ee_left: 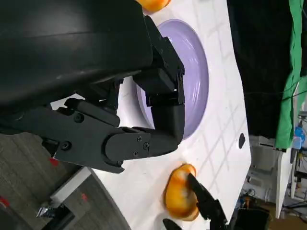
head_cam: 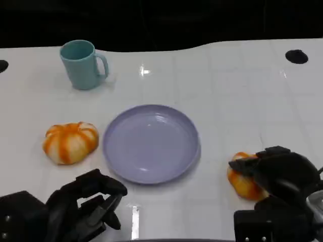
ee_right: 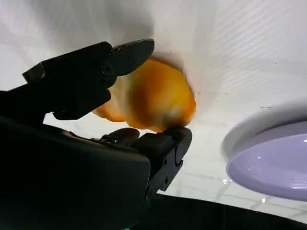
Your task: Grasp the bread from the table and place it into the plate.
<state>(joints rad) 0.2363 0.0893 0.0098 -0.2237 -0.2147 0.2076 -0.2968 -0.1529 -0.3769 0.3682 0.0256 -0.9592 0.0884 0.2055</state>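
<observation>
A lilac plate lies bare at the table's middle, also seen as the plate and the plate. To its right, an orange bread roll sits on the table. My right hand covers the roll's right side. In the right wrist view the fingers are spread open on one side of the bread and the other. A black finger lies across the bread. My left hand hovers near the front edge, fingers loosely bent, holding nothing.
A second orange-and-white roll lies left of the plate. A teal mug stands at the back left. The white table has a dark hole at the far right and its front edge runs just below both hands.
</observation>
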